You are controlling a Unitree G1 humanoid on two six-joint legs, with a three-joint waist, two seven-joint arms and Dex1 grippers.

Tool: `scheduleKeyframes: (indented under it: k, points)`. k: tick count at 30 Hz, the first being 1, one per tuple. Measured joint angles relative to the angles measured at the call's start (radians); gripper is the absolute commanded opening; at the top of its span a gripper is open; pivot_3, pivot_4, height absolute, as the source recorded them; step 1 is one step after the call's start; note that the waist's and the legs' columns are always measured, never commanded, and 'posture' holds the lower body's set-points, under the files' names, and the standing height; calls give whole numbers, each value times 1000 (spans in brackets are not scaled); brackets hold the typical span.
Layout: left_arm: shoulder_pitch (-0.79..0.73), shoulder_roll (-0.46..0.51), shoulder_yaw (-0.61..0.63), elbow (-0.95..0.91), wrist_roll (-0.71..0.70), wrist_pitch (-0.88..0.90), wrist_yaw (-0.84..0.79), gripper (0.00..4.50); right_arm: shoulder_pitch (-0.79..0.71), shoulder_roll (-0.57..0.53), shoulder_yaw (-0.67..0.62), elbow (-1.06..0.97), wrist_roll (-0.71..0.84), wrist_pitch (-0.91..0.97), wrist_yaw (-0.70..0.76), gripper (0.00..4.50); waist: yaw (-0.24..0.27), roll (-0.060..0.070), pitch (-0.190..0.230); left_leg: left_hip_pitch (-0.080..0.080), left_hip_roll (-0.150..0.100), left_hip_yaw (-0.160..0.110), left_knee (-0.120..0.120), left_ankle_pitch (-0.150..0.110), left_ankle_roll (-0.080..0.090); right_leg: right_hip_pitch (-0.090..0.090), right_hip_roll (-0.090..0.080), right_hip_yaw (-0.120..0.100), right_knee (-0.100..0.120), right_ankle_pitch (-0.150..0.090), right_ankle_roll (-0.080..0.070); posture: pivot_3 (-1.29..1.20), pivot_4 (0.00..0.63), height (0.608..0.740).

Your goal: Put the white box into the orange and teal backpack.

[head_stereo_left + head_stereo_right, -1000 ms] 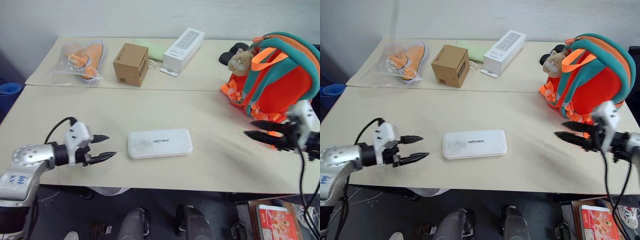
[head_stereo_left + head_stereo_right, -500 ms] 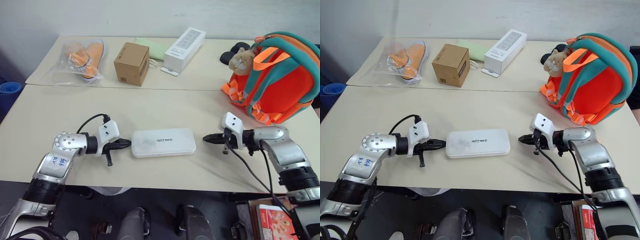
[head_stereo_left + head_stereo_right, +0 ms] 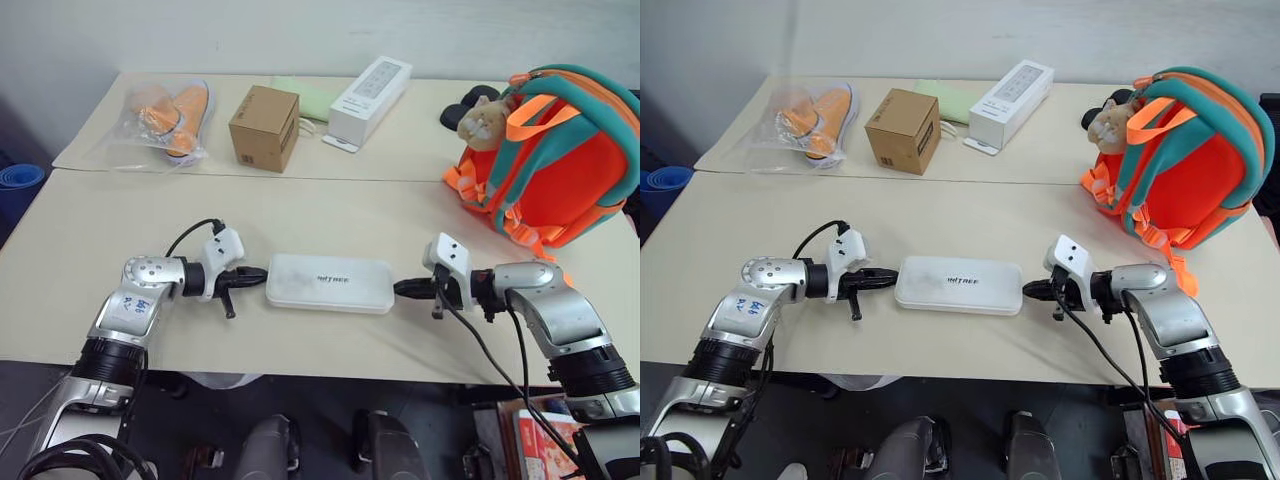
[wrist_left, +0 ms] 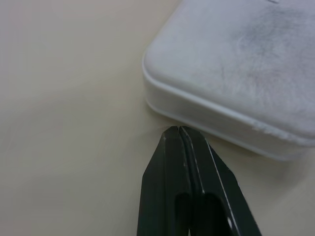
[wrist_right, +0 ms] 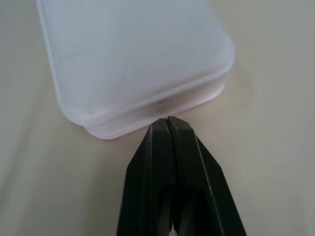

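The white box (image 3: 330,283) lies flat on the cream table (image 3: 300,215), near its front edge, with grey lettering on top. My left gripper (image 3: 258,272) is shut, and its tips are at the box's left short end, low against the edge (image 4: 175,129). My right gripper (image 3: 400,289) is also shut, its tips pressed to the lower rim of the box's right end (image 5: 168,119). Neither holds anything. The orange and teal backpack (image 3: 560,160) stands upright at the table's far right, with a tan plush charm (image 3: 482,122) hanging on it.
Along the back of the table stand a brown cardboard cube (image 3: 264,127), a long narrow white box (image 3: 368,88) and a clear bag of orange shoes (image 3: 165,118). A pale green item (image 3: 310,95) lies behind the cube. A dark object (image 3: 460,110) sits behind the backpack.
A second ago both grippers stood open, well out to the sides of the box. Both have swung inward and lower, shut their fingers, and now meet the box's two short ends.
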Motion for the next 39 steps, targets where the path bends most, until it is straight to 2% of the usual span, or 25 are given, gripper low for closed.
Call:
scheduleKeyframes:
  k: [4, 8, 13, 14, 20, 23, 30, 39]
  points:
    - [-35, 50, 46, 60, -41, 116, -31, 1525, 8, -2, -2, 3, -1, -3, -3, 0, -3, 0, 0, 0, 0, 0, 0, 0, 0, 0, 1, 0, 0, 0, 0, 0, 150, 740]
    - [-70, 52, 98, 78, -93, 224, -29, 2794, 9, -4, -2, 3, -1, -5, -1, 0, 3, 0, 0, 0, 0, 0, 0, 0, 0, 0, 0, 0, 0, 0, 0, 0, 150, 740]
    - [-113, 69, 122, 69, -197, 517, -55, 4348, 12, -9, -2, 3, 1, -6, 9, 0, 1, 0, 0, 0, -1, 0, 0, 0, 0, 0, 1, 0, 1, 0, 0, 0, 150, 740]
    - [-115, 70, 122, 64, -207, 554, -58, 4471, 13, -12, -2, 3, 1, -6, 11, 0, 1, 0, 0, 0, -1, 0, 0, 0, 0, 0, 2, 0, 1, 0, 0, 0, 150, 740]
    - [-148, 67, 82, 37, -298, 839, -71, 4471, 18, -16, -3, 2, 1, -8, 16, 0, 1, -1, 0, 0, -1, 0, 1, 1, 0, 0, 3, 1, 1, 0, 0, 0, 150, 740]
    - [-194, 21, 86, 74, -308, 908, -34, 4471, 22, -17, -3, 1, 1, -10, 17, 0, 5, -1, 0, 0, -2, -1, 1, 1, 0, 1, 3, 0, 2, 0, 0, 0, 150, 740]
    - [-253, -51, 13, 138, -270, 819, -31, 4471, 26, -14, -3, 2, -2, -43, 19, 0, 16, 0, 0, 3, -3, -3, 2, 2, 0, 4, 0, 1, 0, 0, 0, 0, 150, 740]
    - [-313, -169, 0, 181, -275, 878, -14, 4471, 16, 19, -3, 25, -21, -74, 2, 0, 29, -1, -1, 3, -4, -4, 3, 2, 0, 6, 0, 2, 1, 0, 0, 0, 150, 740]
